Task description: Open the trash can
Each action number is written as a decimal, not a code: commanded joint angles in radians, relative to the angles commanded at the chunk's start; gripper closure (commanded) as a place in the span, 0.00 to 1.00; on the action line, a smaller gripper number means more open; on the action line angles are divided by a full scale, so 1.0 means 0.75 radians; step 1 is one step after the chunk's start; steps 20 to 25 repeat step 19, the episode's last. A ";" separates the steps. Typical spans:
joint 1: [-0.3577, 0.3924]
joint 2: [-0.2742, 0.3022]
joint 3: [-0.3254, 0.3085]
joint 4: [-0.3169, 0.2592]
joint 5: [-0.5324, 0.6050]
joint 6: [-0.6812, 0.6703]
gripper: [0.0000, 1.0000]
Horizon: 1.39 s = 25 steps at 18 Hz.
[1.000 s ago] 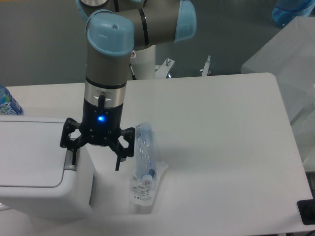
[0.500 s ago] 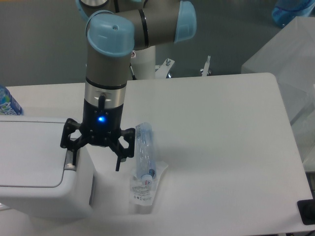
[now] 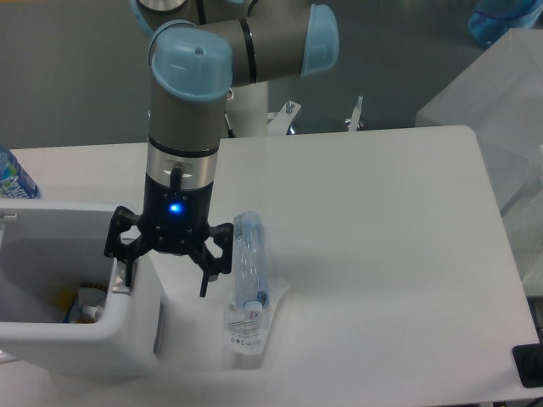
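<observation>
The camera looks down on the gripper [image 3: 165, 275], which hangs from the arm and points down at a slant. Its two black fingers are spread wide apart and hold nothing. The left finger [image 3: 121, 270] comes down at the grey button tab [image 3: 120, 288] on the trash can [image 3: 81, 343]; I cannot tell if it is touching. The right finger [image 3: 208, 273] hangs in the air beside the can, over the counter [image 3: 382, 254]. A small blue light [image 3: 175, 205] glows on the gripper's body.

The trash can sits at 9 o'clock from the gripper, at the left edge of the counter. It is a big white box with round corners. Its top is open, and some small things [image 3: 76, 305] show at the bottom inside, too blurry to name.

At 3 o'clock, just beside the gripper, a clear plastic bottle by a clear wrapper lies flat on the counter. At 10 o'clock, far left, part of a blue bottle [image 3: 13, 178] peeks in.
</observation>
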<state>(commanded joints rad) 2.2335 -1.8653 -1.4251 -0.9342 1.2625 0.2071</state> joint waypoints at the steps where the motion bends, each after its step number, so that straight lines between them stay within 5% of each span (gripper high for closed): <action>1: 0.000 0.000 0.002 0.000 0.000 0.002 0.00; 8: 0.016 0.012 0.159 -0.012 0.002 0.147 0.00; 16: 0.112 0.027 0.184 -0.125 0.315 0.754 0.00; 25: 0.147 0.027 0.182 -0.125 0.317 0.779 0.00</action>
